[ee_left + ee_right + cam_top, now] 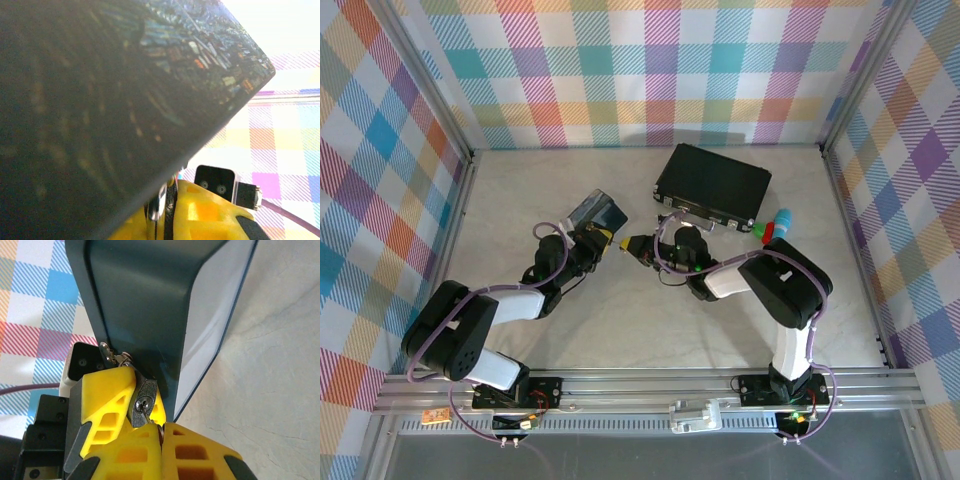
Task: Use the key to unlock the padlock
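Where the two arms meet over the middle of the table point(620, 330), the right pincer point(161, 432) is squeezed tight on the key point(147, 414). The tip of the key sits in the keyhole of the padlock point(142, 398). In the right wrist view the padlock is just at 11 o'clock from that pincer's tips. A yellow finger point(107, 392) of the left pincer point(603, 238) touches the padlock from 9 o'clock. The left pincer is gripping. The blue painted tin point(145, 300) stands right behind the padlock, at 12 o'clock. From above, the black case point(713, 185) lies at 2 o'clock from the right pincer. A small green, red and blue thing point(773, 226) is at 3 o'clock, just beside the case.
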Robot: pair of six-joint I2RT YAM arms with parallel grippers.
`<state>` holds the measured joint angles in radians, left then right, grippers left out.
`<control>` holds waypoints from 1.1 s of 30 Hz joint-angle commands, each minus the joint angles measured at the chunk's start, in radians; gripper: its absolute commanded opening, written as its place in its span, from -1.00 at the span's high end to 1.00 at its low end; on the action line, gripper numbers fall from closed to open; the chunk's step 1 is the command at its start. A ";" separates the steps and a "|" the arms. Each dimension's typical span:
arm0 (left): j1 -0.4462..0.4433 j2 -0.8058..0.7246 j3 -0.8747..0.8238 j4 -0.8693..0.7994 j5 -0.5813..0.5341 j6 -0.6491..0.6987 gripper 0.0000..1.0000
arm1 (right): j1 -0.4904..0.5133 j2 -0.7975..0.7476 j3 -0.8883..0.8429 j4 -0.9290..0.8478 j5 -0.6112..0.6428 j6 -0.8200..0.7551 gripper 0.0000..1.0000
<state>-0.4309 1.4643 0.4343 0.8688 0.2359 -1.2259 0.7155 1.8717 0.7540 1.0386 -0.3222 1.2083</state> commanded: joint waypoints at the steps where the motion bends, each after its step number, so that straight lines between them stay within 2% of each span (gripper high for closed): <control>1: -0.067 0.009 0.019 0.090 0.056 -0.023 1.00 | 0.030 0.018 0.064 0.007 -0.078 0.117 1.00; 3: -0.076 0.011 0.019 0.086 0.039 -0.022 1.00 | 0.049 0.014 0.071 0.018 -0.072 0.122 1.00; 9: -0.086 0.040 0.025 0.134 0.058 -0.049 1.00 | 0.060 0.000 0.095 -0.052 -0.055 -0.125 1.00; 15: -0.088 0.051 0.023 0.145 0.091 -0.062 1.00 | 0.051 -0.004 0.145 -0.132 -0.153 -0.369 1.00; 22: -0.082 0.065 0.044 0.151 0.116 -0.072 1.00 | 0.052 -0.032 0.134 -0.182 -0.197 -0.591 1.00; 27: -0.078 0.079 0.050 0.164 0.139 -0.083 1.00 | 0.048 -0.029 0.139 -0.183 -0.184 -0.594 1.00; 31: -0.079 0.078 0.049 0.154 0.161 -0.067 1.00 | 0.024 -0.017 0.183 -0.192 -0.213 -0.411 1.00; 33: -0.080 0.072 0.046 0.135 0.171 -0.057 1.00 | 0.000 -0.005 0.186 -0.126 -0.240 -0.311 1.00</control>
<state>-0.4496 1.5326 0.4393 0.9276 0.1562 -1.2648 0.6907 1.8675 0.8665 0.7834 -0.4133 0.7731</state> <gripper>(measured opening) 0.112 0.050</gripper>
